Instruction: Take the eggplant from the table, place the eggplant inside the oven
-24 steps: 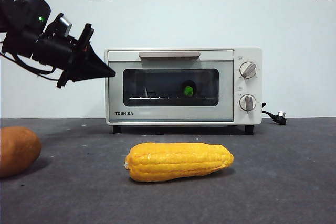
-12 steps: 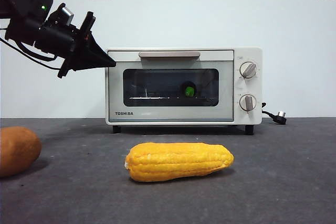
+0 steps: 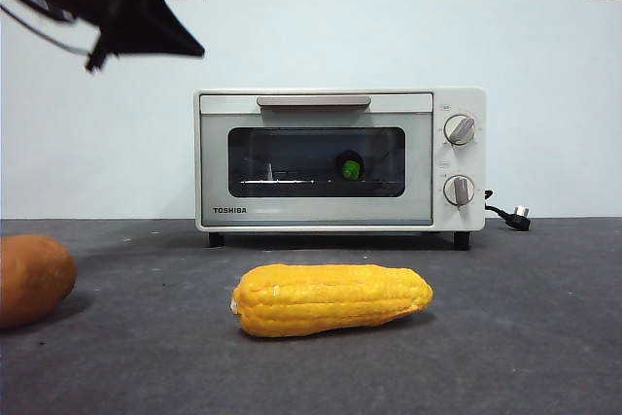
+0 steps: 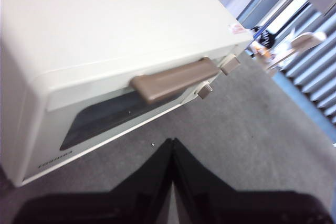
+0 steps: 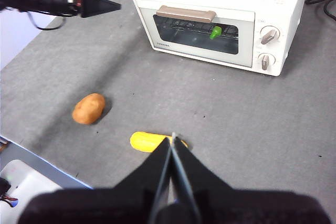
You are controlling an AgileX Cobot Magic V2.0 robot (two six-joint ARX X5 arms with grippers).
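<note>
Potato (image 3: pixel 34 279) sat at the far left of the table (image 3: pixel 525 337), untouched. Left gripper (image 3: pixel 180 46) hung high at upper left, above and left of the oven (image 3: pixel 340 157), jaws pressed together on nothing; its wrist view showed them meeting at a point, empty, looking down on the oven top and the handle (image 4: pixel 176 80). Corn (image 3: pixel 332 298) lay mid-table in front of the oven, also untouched. Oven door was shut. Eggplant (image 3: pixel 348 168) was inside on the rack; its green cap showed through the glass, body hard to make out. Right gripper (image 5: pixel 172 142) hovered well back over the table above the corn, jaws closed, carrying nothing.

Judgement: placement looked done, step in hand was clearing away. Next move needs only a clean withdrawal, no contact with handle or door.
</note>
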